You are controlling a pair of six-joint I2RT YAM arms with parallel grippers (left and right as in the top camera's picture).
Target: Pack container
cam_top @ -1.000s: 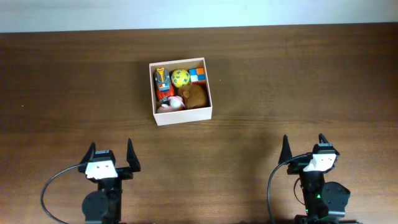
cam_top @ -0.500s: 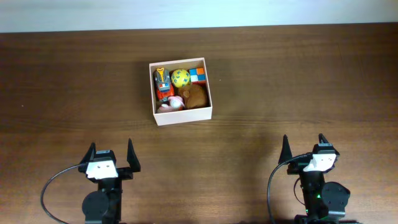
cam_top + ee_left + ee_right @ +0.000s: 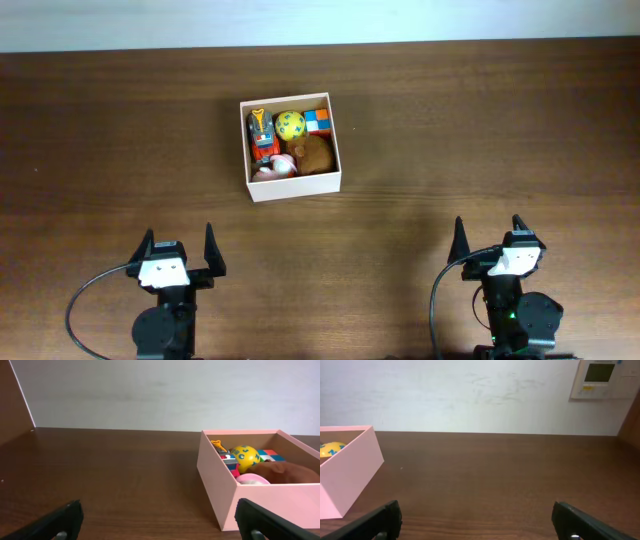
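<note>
Overhead, square white-walled container [image 3: 296, 186] on dark wooden table [image 3: 500, 120], already packed with yellow ball [image 3: 291, 125], brown plush [image 3: 316, 154] and coloured blocks [image 3: 318, 121]. Toward the robot from the container and well apart from it: left pincer [image 3: 178, 238], spread wide and empty, slightly to the container's left; right pincer [image 3: 487, 225], likewise spread and empty, far off to the container's right. Left arm clearly nearer. Square box, so no long axis. Unchanged from a second earlier, pincers and container alike.

- A dark brown wood-grain table [image 3: 480, 120] lay beneath and ahead of both pairs of jaws.
- A plain white wall [image 3: 470, 395] stood beyond it, facing the jaws.
- A white wall-mounted panel with a small screen [image 3: 604, 379] hung up and right of the jaws of the right gripper [image 3: 477, 525].
</note>
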